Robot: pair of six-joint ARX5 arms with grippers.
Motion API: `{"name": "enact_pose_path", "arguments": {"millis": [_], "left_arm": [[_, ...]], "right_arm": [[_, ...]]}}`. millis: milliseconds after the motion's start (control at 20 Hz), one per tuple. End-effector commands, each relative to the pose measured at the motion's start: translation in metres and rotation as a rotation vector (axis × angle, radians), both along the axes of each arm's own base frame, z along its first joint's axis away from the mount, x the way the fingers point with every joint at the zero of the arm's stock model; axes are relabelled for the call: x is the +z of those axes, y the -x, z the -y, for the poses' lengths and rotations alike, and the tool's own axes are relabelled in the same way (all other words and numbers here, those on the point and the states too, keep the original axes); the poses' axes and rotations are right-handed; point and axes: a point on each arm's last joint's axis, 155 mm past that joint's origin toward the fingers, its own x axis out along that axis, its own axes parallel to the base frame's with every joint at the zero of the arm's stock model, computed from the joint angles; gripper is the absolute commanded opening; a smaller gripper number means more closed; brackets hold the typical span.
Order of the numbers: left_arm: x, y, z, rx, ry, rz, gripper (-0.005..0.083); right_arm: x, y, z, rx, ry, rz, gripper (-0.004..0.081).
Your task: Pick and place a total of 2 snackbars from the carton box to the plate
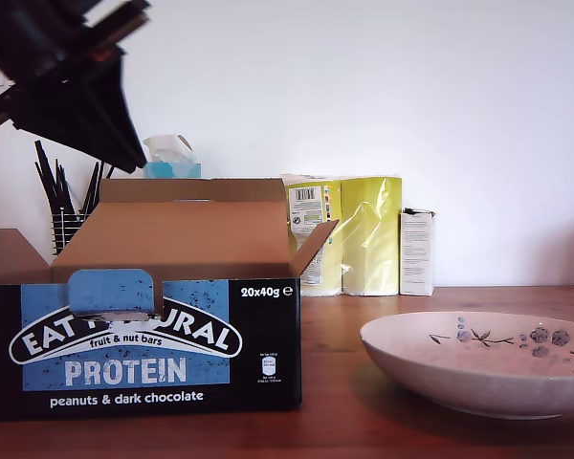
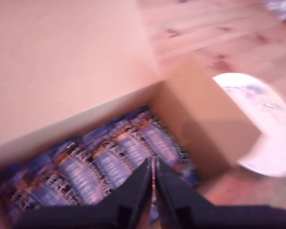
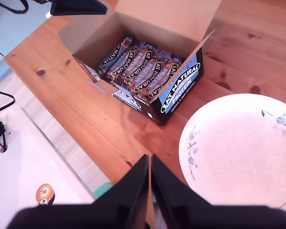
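My first gripper (image 2: pixel 154 179), jaws pressed together, hovers over the snackbars (image 2: pixel 109 160) packed in the box (image 1: pixel 139 335); it should spread them, then descend squarely on one bar. The plate (image 1: pixel 497 368) beside the box is bare.

The large black-and-blue cardboard carton box (image 3: pixel 148 62) stands open-topped, its brown flaps (image 1: pixel 187 234) raised around the mouth, blue-wrapped snackbars (image 3: pixel 140 67) exposed. Beside it the wide cream flower-patterned plate (image 3: pixel 243 152) lies uncovered on the wooden table (image 3: pixel 81 109).
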Motion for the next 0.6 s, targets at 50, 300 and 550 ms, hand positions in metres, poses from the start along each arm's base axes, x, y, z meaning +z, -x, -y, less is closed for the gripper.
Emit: {"name": "enact_pose_path", "arguments": {"millis": [50,300,550], "left_arm": [[-0.024,-0.002,0.001,0.033,-0.082,-0.132,0.0597],[-0.052,-0.024,-0.014,0.131,-0.229,-0.225,0.0606],[-0.081,-0.028,-0.016,0.151,-0.286,-0.300,0.0603]], "right_arm": [[0.008,-0.005,-0.003,0.006,-0.012,0.035,-0.0013],[0.008,-0.008,-0.004,0.014,-0.007,0.048,-0.0013],[0.011,-0.012,-0.005,0.020,-0.007,0.074,-0.0013]]}}
